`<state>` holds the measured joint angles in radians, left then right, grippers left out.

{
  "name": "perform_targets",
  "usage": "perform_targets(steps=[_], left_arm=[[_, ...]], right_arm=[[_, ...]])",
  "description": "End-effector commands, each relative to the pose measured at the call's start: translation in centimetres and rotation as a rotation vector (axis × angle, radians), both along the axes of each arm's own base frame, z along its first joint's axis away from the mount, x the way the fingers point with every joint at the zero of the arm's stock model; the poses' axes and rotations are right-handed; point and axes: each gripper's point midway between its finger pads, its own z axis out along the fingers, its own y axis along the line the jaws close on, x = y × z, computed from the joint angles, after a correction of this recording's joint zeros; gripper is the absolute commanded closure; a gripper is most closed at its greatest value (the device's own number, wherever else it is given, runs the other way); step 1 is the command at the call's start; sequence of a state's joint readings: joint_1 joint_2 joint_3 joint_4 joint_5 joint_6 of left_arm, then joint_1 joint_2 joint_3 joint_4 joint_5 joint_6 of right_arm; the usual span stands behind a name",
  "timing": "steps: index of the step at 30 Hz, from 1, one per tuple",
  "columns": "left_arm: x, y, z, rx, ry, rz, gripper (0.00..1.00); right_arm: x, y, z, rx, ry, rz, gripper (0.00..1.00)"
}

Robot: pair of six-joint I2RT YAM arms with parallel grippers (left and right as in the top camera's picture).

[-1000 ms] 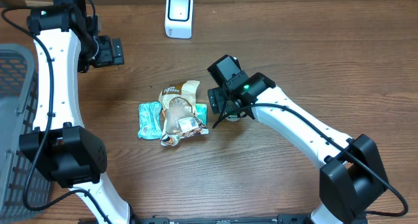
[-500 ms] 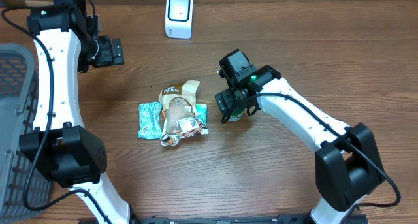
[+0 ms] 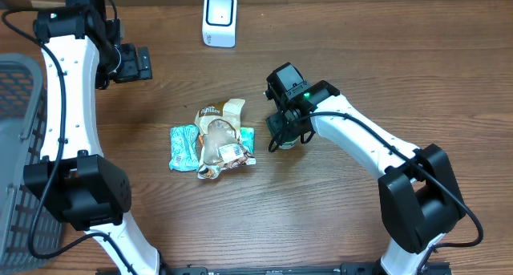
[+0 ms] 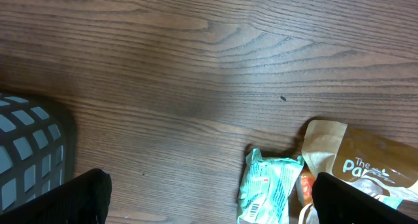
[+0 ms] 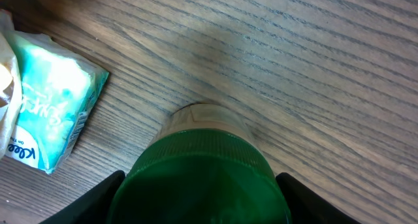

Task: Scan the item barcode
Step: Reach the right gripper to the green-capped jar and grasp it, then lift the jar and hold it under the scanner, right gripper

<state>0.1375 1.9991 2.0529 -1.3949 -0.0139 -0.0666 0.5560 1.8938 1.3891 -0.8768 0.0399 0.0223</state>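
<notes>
The right pincer [image 3: 282, 137] stands straight above the green-lidded jar [image 5: 201, 162], one finger [image 5: 104, 196] on each side of the lid, jaws part open; whether they pinch it I cannot tell. The jar stands upright directly beneath, its long axis pointing up into the pincer. The packets [image 3: 212, 139] lie just beside; the white scanner [image 3: 220, 18] is well beyond. The left pincer [image 3: 144, 64], wide open and empty, hangs far off.

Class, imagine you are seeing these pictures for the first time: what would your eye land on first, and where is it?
A heap of crinkled snack packets lies mid-table, teal and tan against the dark wood. Just right of it, the right tool straddles a green-lidded jar. A white scanner stands at the table's far edge.
</notes>
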Motion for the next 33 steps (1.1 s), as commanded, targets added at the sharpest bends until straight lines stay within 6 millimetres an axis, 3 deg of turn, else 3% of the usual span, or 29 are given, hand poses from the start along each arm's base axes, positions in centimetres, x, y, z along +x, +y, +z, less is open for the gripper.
perform_targets(steps=[1, 5, 9, 15, 19, 20, 24, 28, 33], left_arm=[[-0.3, -0.2, 1.1, 0.003, -0.025, -0.028, 0.0], [-0.3, -0.2, 1.1, 0.003, -0.025, -0.028, 0.0], [-0.3, -0.2, 1.1, 0.003, -0.025, -0.028, 0.0], [-0.3, -0.2, 1.1, 0.003, -0.025, -0.028, 0.0], [-0.3, -0.2, 1.1, 0.003, -0.026, -0.028, 0.0], [-0.3, -0.2, 1.1, 0.003, -0.025, -0.028, 0.0], [-0.3, -0.2, 1.1, 0.003, -0.025, -0.028, 0.0], [-0.3, -0.2, 1.1, 0.003, -0.025, -0.028, 0.0], [-0.3, -0.2, 1.1, 0.003, -0.025, -0.028, 0.0]], right_arm=[[0.5, 0.4, 0.2, 0.015, -0.004, -0.007, 0.4], [1.0, 1.2, 2.2, 0.057, -0.002, -0.043, 0.51], [1.3, 3.6, 7.0, 0.169, 0.014, -0.016, 0.59], [0.1, 7.5, 15.4, 0.43, 0.037, 0.083, 0.6], [-2.3, 10.1, 22.4, 0.746, 0.08, 0.301, 0.63], [-3.3, 10.4, 25.2, 0.88, 0.098, 0.38, 0.64], [-4.4, 9.3, 29.7, 1.099, 0.136, 0.459, 0.65], [-3.6, 8.6, 29.3, 1.076, 0.112, 0.431, 0.65], [-0.8, 8.2, 26.3, 0.86, -0.015, 0.339, 0.65]])
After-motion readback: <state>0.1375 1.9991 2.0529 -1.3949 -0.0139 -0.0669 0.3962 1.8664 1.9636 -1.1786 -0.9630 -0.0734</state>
